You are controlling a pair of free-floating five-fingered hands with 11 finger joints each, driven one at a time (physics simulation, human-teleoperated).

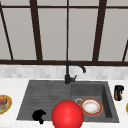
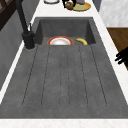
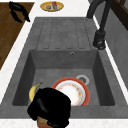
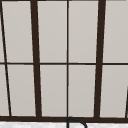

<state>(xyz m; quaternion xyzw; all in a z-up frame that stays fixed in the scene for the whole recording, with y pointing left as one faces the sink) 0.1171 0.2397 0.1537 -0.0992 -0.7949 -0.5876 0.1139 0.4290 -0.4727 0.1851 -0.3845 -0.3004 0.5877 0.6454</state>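
Note:
My left hand (image 1: 38, 115) hovers with relaxed fingers over the front edge of the sink's drainboard (image 1: 42, 96), holding nothing; it also shows in the left side view (image 2: 122, 56) and the right side view (image 3: 18, 11). On the counter right of the sink, my right hand (image 1: 119, 88) (image 3: 50, 107) is curled over a brown round thing (image 1: 117, 97) (image 3: 42, 121). An orange-rimmed white plate (image 1: 91, 107) (image 2: 60, 41) (image 3: 73, 91) lies in the basin with a banana (image 2: 81, 41) (image 3: 33, 91) beside it. A large red ball (image 1: 67, 115) shows in the front view only, close to the camera.
A black faucet (image 1: 71, 72) (image 2: 25, 25) (image 3: 100, 25) rises behind the sink. A yellow plate with food (image 1: 3, 103) (image 3: 52, 6) lies on the left counter, another yellow plate (image 2: 81, 7) on the right counter. The drain (image 3: 82, 79) sits behind the plate.

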